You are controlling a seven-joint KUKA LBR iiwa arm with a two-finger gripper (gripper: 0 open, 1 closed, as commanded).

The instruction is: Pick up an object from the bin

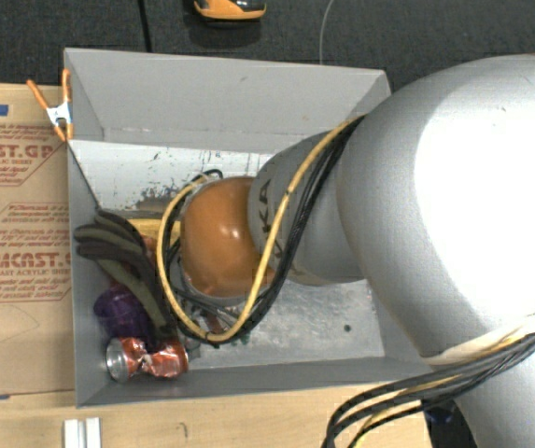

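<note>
The arm, a thick pale grey body, covers the right half of the view and reaches leftward and down into the bin. The bin is a grey metal box with sloping walls, and the bare floor that shows at the lower right is scuffed and speckled. At the arm's end sits the rounded orange cover, over the middle of the bin floor and a little to the left. Yellow and black cables run down from the arm, loop round the cover and sag below it.

The gripper lies under that cover, low over the floor. Only dark parts of it show beneath the cover's lower edge, so whether it is spread or closed cannot be told, nor whether anything is in it.

The loose things lie heaped along the bin's left wall, just left of the gripper. The largest is a dark brown glove-like thing with long limp strands, touching the cable loop. Behind it a yellow thing is partly hidden. Below the glove-like thing lies a purple lump, and in the lower left corner a crushed red and silver can lies on its side, just below the cable loop.
</note>
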